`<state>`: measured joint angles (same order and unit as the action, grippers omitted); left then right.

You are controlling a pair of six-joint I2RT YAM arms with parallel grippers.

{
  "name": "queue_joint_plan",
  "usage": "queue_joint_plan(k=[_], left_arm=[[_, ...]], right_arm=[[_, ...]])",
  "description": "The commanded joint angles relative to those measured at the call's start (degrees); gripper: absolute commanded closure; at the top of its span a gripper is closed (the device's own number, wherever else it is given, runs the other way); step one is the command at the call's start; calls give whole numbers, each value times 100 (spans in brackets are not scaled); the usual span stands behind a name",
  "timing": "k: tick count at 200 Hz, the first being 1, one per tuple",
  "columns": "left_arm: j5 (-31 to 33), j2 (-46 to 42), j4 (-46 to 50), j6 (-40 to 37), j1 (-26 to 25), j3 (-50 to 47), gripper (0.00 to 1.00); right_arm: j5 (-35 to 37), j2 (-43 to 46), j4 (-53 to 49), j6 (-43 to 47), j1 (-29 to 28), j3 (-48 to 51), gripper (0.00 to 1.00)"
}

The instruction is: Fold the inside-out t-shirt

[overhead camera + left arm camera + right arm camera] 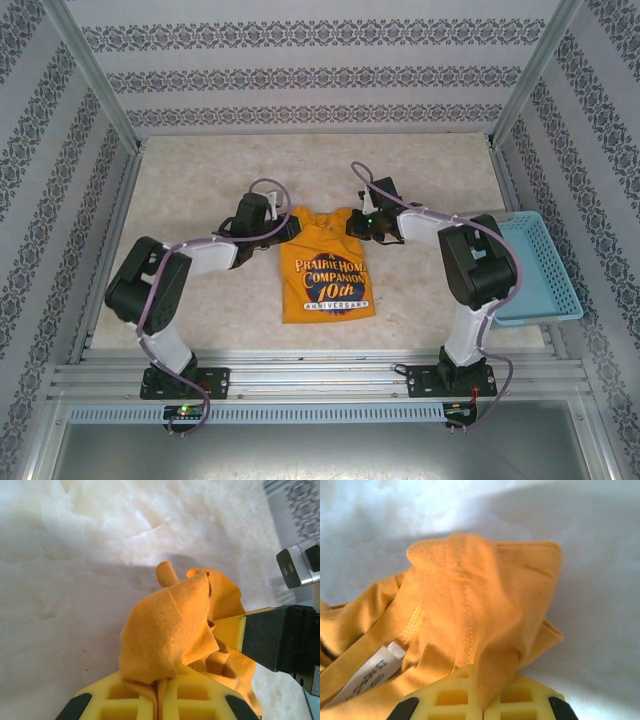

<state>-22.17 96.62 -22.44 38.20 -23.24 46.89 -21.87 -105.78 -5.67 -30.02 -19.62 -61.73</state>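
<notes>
The mustard-orange t-shirt (322, 272) lies in the middle of the table, its printed side up and its hem toward the arms. My left gripper (283, 226) is shut on the shirt's upper left corner. In the left wrist view, bunched orange cloth (165, 630) runs down into the seam between the yellow fingers (200, 695). My right gripper (362, 224) is shut on the upper right corner. The right wrist view has a seamed fold of the shirt (480, 610) pinched between its yellow fingers (520, 700), with a white tag (365, 677) at lower left.
A light-blue plastic basket (540, 265) stands at the right edge of the table beside the right arm. Patterned walls enclose the pale tabletop (200, 180). The right arm's fingertip (280, 635) reaches into the left wrist view.
</notes>
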Motion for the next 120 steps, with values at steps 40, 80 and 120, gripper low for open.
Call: queue_joint_plan(k=[40,80,120], left_arm=[[261,-1174,-702,15,-19,-318,100],[371,-1398,-708,-193,98,-45,100],[235,-1113,-1202,-877,294,589,100]], right_arm=[[-1127,874,1614,-349,231,457,100],[-967,1266,1825,-207,251,277,100],[-957,1024,1880,-33,314,-667,100]])
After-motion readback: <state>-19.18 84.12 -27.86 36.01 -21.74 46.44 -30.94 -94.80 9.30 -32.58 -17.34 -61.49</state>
